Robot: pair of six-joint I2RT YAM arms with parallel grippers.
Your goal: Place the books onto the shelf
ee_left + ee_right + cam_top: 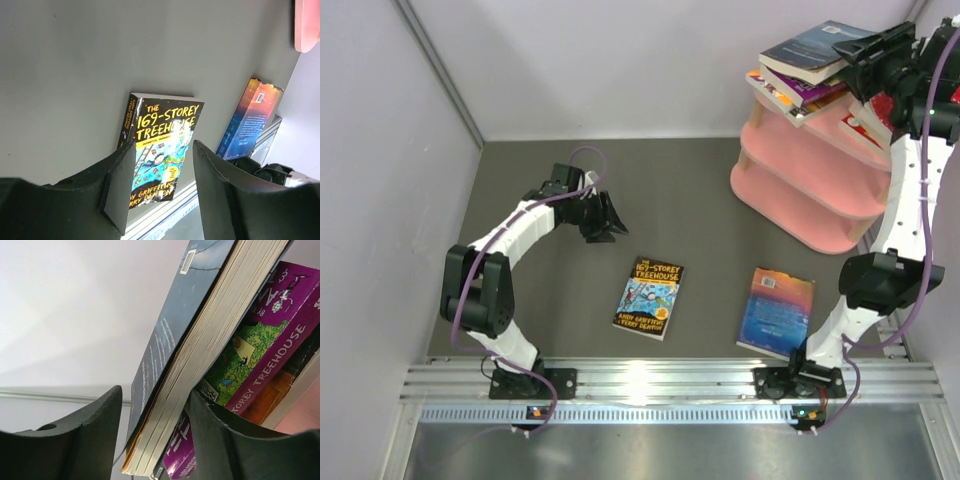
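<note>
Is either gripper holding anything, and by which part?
Left gripper holds nothing. Right gripper straddles the page edge of the dark blue paperback; grip unclear.

I've got the right claw [155,392] with its jaws apart either side of the dark blue book's [167,340] page edge, and there's a gap at 8 o'clock. Toward 4 o'clock, the purple Treehouse book [280,355] lies beneath it.

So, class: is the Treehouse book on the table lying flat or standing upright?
Lying flat: the Treehouse book rests cover up on the grey table, whole cover facing the top camera.
</note>
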